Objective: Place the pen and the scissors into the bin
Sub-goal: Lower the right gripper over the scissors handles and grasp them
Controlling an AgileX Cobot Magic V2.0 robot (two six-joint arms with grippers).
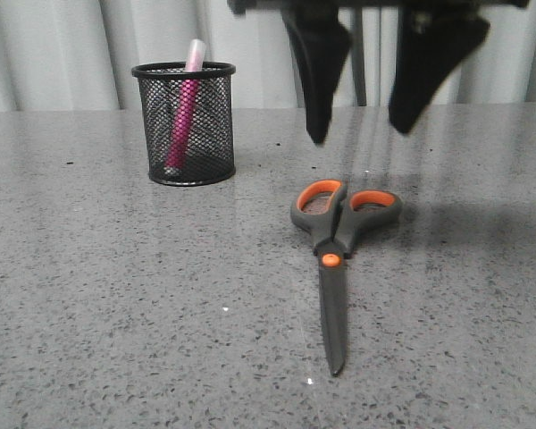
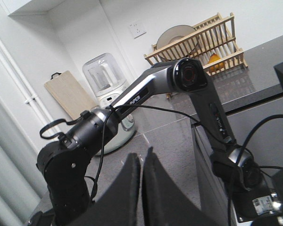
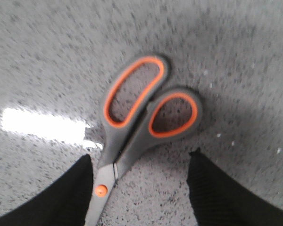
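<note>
The right gripper hangs wide open and empty above the scissors, its fingers straddling the handle end. The scissors lie flat on the worktop, long axis running from the orange loops at the far end toward the camera. The left gripper is closed on nothing, turned away. The pen already stands in the bin, off to the left.

Right gripper hangs spread wide; left gripper (raised) pressed closed
</note>
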